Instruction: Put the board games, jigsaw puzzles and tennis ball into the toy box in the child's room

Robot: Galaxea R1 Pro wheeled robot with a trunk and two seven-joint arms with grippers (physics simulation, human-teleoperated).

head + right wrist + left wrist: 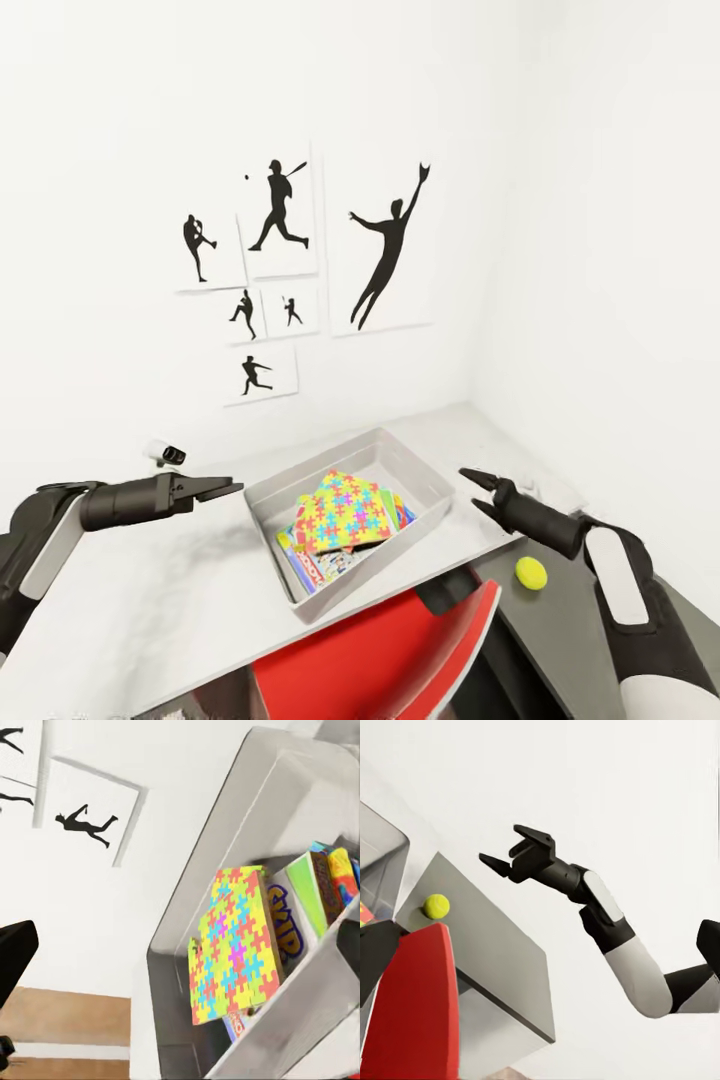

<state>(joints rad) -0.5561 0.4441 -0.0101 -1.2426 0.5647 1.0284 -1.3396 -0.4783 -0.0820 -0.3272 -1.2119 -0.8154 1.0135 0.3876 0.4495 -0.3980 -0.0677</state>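
Head view shows the toy box [425, 497] on the table [130, 590], holding a jigsaw puzzle [343, 513] lying tilted on top of several cartoon-covered game boxes [322, 566]; a second puzzle beneath cannot be confirmed. The tennis ball [531, 572] lies outside the box, to its right, on the lower dark grey side unit [590, 625], near the right gripper [476, 493]. The ball is judged light, springy and prone to rolling; take hold across its widest part, approaching from above so it cannot escape sideways. The right gripper hangs empty with its fingers spread, just right of the box's right wall. The left gripper [232, 488] hovers empty left of the box; its fingers are parted. A red chair back [400, 655] stands near the table's front edge.
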